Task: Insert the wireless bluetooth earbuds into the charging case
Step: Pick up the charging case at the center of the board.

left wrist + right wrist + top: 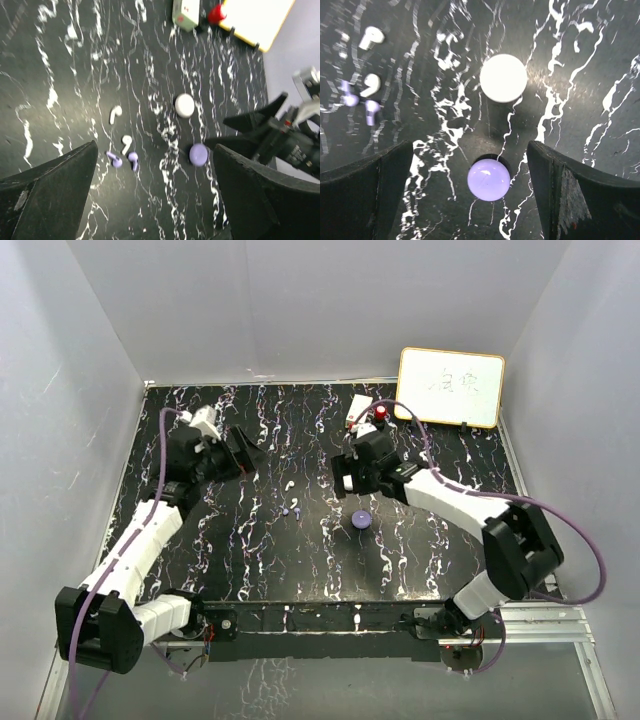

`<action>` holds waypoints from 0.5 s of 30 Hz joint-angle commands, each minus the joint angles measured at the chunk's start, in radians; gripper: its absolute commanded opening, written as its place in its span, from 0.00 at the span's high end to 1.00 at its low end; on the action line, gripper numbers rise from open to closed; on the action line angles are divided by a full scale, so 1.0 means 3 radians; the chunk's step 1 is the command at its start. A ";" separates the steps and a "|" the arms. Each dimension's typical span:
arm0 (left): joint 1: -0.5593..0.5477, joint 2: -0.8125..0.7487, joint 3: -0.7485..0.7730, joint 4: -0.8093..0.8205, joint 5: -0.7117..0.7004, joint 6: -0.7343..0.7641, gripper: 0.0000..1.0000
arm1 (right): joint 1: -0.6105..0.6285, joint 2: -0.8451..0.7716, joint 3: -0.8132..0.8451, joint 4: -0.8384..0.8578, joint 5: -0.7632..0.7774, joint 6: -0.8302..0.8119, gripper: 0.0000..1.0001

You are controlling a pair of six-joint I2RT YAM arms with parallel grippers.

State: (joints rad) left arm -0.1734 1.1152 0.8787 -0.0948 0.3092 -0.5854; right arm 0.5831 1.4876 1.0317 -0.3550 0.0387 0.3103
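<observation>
Table (300, 570): black, white-veined.

Earbuds: four, loose on the surface, none in a case. The two white earbuds (115, 114) lie one behind the other. The two purple earbuds (133, 160) sit side by side, just beside the nearer white one.

White case (503, 78) and purple case (489, 180): round, near each other but apart, to the right of the earbuds. Both lids seem shut, though blur leaves doubt.

Left gripper (155, 146): fingers spread wide, holding nothing, raised to the left of the earbuds.

Right gripper (470, 145): fingers wide apart, empty, over both cases — the purple one sits between its fingertips in the wrist view.

Far edge: red knob (216, 13), pale box (186, 14), whiteboard (450, 387).
</observation>
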 commanded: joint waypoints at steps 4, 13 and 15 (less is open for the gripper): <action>-0.0306 -0.0009 -0.0198 0.0080 -0.0044 0.0089 0.01 | 0.0076 0.0441 0.0032 0.0198 0.0605 -0.0028 0.03; -0.0457 0.0218 -0.0191 0.0208 -0.0044 0.0085 0.01 | 0.0076 0.0902 0.0334 0.0211 0.0606 0.0058 0.03; -0.0470 0.0234 -0.0195 0.0211 -0.0053 0.0094 0.01 | 0.0076 0.0976 0.0365 0.0212 0.0688 0.0069 0.03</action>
State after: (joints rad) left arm -0.3019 1.1851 0.8150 -0.0521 0.2958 -0.5686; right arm 0.6060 1.7519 1.0821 -0.3435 0.1867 0.3164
